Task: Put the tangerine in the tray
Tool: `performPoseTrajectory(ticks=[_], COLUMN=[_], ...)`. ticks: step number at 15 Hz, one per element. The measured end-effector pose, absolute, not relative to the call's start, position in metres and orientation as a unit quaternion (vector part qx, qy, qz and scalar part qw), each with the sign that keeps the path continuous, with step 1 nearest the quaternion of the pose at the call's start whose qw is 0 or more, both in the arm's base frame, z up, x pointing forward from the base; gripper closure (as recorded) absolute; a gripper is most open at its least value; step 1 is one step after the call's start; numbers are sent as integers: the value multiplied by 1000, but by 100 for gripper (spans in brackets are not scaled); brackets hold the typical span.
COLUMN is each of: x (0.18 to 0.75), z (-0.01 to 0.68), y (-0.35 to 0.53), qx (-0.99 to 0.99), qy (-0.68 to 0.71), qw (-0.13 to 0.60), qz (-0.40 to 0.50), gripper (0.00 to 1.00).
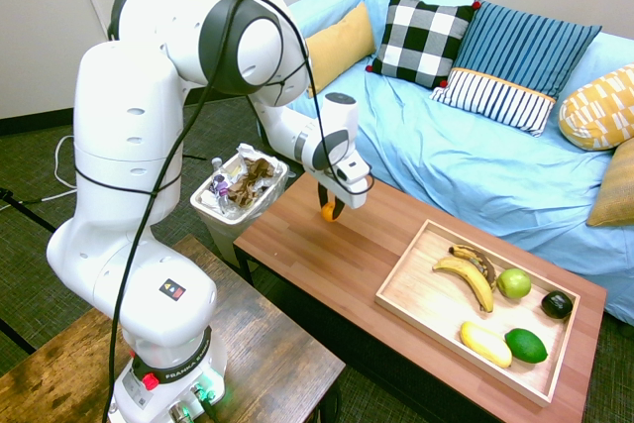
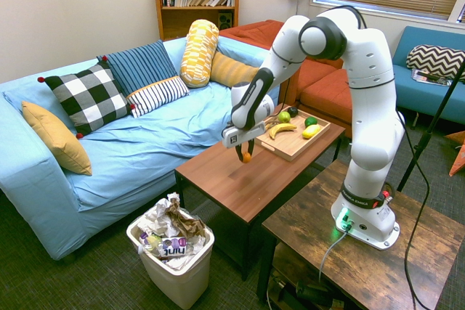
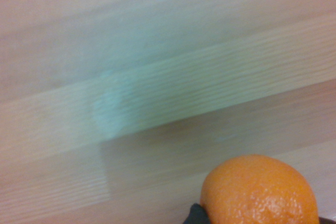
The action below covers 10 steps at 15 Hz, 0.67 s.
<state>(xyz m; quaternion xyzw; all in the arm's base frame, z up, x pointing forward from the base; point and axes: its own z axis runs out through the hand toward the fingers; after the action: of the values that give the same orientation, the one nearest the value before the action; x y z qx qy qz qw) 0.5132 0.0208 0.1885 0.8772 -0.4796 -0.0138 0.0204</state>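
Observation:
The tangerine (image 1: pixel 328 212) is a small bright orange fruit, held above the reddish-brown table between the dark fingers of my gripper (image 1: pixel 331 213), which is shut on it. In the second exterior view the tangerine (image 2: pixel 247 157) hangs under the gripper (image 2: pixel 246 155), clear of the table top. The wrist view shows the tangerine (image 3: pixel 260 191) close up over blurred wood grain. The tray (image 1: pixel 416 284) is a shallow light-wood rectangle on the table's far end, to the right of the gripper; the tray (image 2: pixel 290 147) lies behind the gripper in the second exterior view.
In the tray lie bananas (image 1: pixel 466 274), a green apple (image 1: pixel 513 283), a dark fruit (image 1: pixel 557 305), a yellow fruit (image 1: pixel 485 344) and a lime (image 1: pixel 526 345). A full waste bin (image 1: pixel 238 195) stands at the table's left end. The blue sofa (image 1: pixel 446 146) runs behind the table.

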Motion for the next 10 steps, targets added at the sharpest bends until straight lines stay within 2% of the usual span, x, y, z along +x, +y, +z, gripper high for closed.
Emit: performPoseTrajectory(ticks=[4,10], x=[517,533], z=[239,219], y=[-93,-216], qx=[841,794], qy=[-540,-606], qw=[14,24], qz=[22,35], gripper=[100,100])
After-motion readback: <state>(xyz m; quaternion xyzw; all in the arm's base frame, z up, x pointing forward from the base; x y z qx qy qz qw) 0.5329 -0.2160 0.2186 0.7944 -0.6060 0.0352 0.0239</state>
